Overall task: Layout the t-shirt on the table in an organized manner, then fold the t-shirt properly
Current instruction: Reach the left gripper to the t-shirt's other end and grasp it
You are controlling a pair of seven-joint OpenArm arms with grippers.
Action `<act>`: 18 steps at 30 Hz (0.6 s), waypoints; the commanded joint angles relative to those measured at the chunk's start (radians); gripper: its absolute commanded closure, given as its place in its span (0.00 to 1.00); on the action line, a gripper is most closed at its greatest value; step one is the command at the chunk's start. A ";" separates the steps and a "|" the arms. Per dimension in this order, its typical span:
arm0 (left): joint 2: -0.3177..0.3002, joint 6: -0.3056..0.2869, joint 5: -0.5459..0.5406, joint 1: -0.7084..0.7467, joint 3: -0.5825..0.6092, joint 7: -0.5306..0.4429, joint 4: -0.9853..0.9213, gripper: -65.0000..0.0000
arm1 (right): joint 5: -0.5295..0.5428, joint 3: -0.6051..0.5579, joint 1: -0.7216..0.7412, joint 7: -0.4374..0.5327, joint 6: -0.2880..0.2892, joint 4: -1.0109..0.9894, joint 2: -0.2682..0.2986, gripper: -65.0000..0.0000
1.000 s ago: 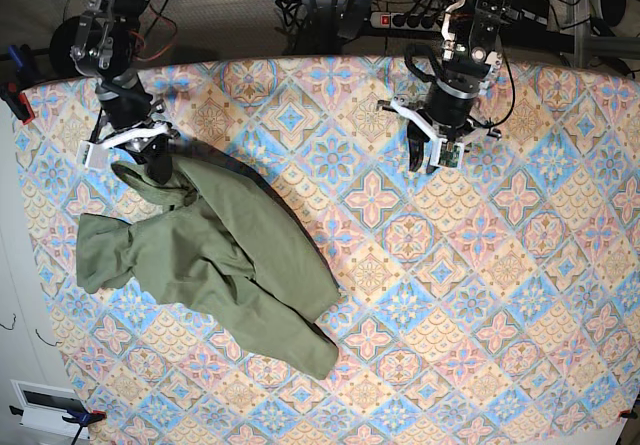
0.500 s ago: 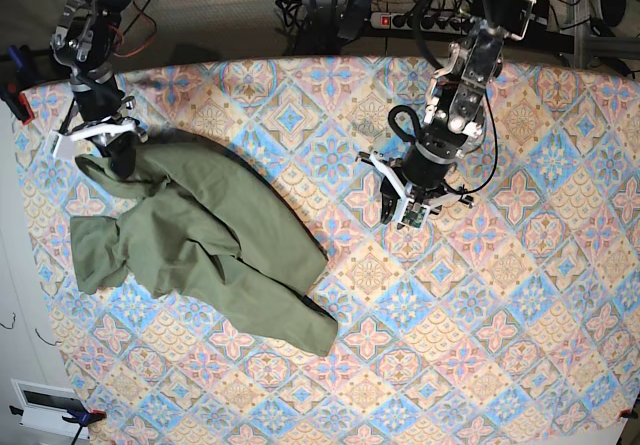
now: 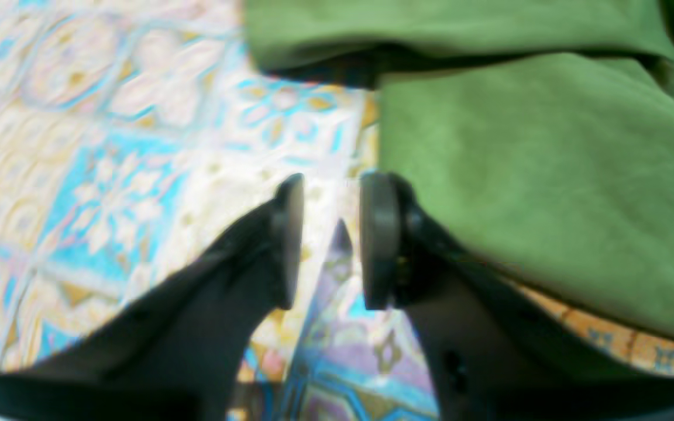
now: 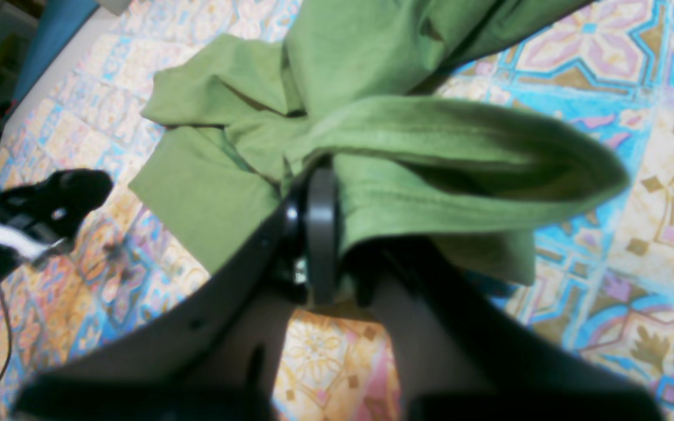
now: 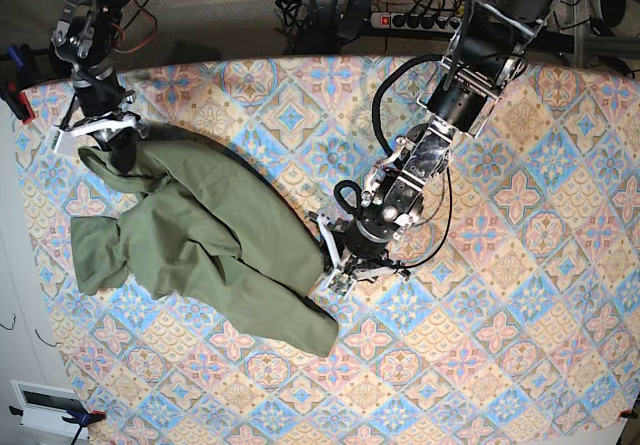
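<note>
Now, right gripper (image 4: pixel 337 234): I am pinching a bunched fold of the t-shirt (image 5: pixel 200 235), fingers closed on it.
Left gripper (image 3: pixel 328 240): I am holding nothing, pads slightly parted beside the hem.
T-shirt: lying crumpled at nine o'clock on the table (image 5: pixel 500 295).

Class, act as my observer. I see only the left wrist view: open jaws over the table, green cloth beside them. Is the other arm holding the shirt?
Observer: Yes. The right gripper is shut on a bunched fold of the shirt.
Operator: Where on the table is that?
Observer: Near the upper left corner of the table in the base view. The shirt lies crumpled there, not flat.
Operator: And where is my gripper?
Observer: The left gripper sits at the shirt's opposite edge, near the table's middle, with nothing between its jaws.
</note>
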 commanded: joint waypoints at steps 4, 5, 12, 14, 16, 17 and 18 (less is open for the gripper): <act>0.026 0.007 0.003 -0.071 0.032 -0.022 -0.062 0.65 | 0.011 0.007 0.007 0.024 0.013 0.011 0.012 0.93; 0.029 0.007 0.000 -0.077 0.032 -0.022 -0.079 0.65 | 0.011 0.007 0.007 0.024 0.013 0.010 0.012 0.93; 0.108 -0.011 -0.008 -0.092 0.033 -0.022 -0.226 0.65 | 0.011 0.007 0.009 0.024 0.013 0.008 0.012 0.93; 0.111 -0.078 -0.010 -0.088 0.033 -0.022 -0.229 0.66 | 0.011 0.007 0.009 0.024 0.013 0.008 0.012 0.93; 0.112 -0.149 -0.011 -0.088 0.030 -0.022 -0.231 0.75 | 0.011 0.007 0.009 0.024 0.013 0.008 0.012 0.93; 0.112 -0.177 -0.011 -0.088 0.027 -0.023 -0.231 0.84 | 0.011 0.007 0.009 0.024 0.013 0.008 0.012 0.93; 0.117 -0.190 -0.013 -0.088 0.027 -0.023 -0.231 0.94 | 0.011 0.007 0.009 0.024 0.013 0.008 0.012 0.93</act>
